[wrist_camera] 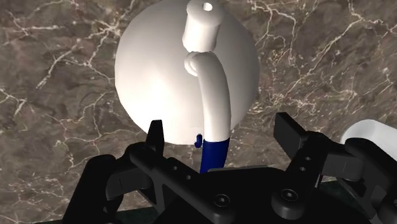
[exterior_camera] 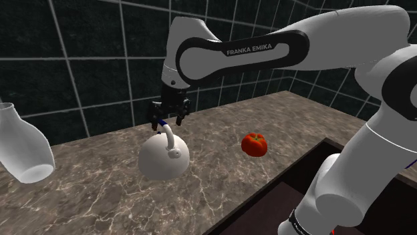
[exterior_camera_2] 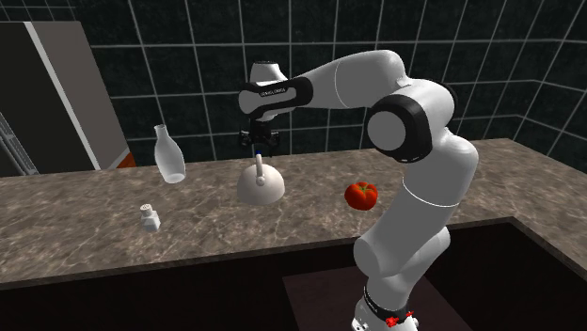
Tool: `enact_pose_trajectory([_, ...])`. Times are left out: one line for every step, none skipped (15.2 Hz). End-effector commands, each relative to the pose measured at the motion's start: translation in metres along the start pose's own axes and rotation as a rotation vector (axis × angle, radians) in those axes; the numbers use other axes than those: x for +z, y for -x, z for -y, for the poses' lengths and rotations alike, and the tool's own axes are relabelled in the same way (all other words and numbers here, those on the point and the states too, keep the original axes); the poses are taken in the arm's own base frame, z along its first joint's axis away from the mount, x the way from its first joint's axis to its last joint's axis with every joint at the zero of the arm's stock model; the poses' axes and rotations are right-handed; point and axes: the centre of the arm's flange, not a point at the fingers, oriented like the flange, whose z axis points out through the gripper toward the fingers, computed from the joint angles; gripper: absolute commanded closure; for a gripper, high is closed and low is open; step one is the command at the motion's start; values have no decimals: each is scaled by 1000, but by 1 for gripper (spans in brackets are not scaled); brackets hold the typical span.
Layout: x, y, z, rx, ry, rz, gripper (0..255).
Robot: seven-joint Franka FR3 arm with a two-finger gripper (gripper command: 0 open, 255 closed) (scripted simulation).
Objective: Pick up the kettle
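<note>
A white dome-shaped kettle (exterior_camera: 160,160) (exterior_camera_2: 261,188) (wrist_camera: 159,70) stands upright on the brown marbled counter (exterior_camera: 100,200). It has a short spout and an arched white handle (wrist_camera: 213,89) that turns blue at one end. My black gripper (exterior_camera: 169,122) (exterior_camera_2: 257,150) (wrist_camera: 222,137) hangs just above the top of the handle, pointing down. It is open. In the wrist view the handle's blue end lies between the two fingers, and neither finger touches it.
A red tomato (exterior_camera: 254,144) (exterior_camera_2: 361,195) lies on the counter at the shoulder view's right of the kettle. A white bottle (exterior_camera: 23,150) (exterior_camera_2: 168,155) and a small shaker (exterior_camera_2: 150,217) stand on the other side. A dark sink recess (exterior_camera_2: 376,282) opens near the stand.
</note>
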Motion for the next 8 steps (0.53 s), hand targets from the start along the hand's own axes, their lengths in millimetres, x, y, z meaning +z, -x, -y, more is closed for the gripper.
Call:
enact_pose_trajectory([6,0,-1,0,0,-1,0])
enact_pose_trajectory([6,0,-1,0,0,-1,0])
enact_pose_trajectory([6,0,-1,0,0,-1,255])
enact_pose_trajectory([6,0,-1,0,0,-1,255])
enact_pose_trajectory([6,0,-1,0,0,-1,255])
enact_pose_trajectory([6,0,-1,0,0,-1,255])
enact_pose_trajectory([6,0,-1,0,0,-1,255])
enact_pose_trajectory([6,0,-1,0,0,-1,255])
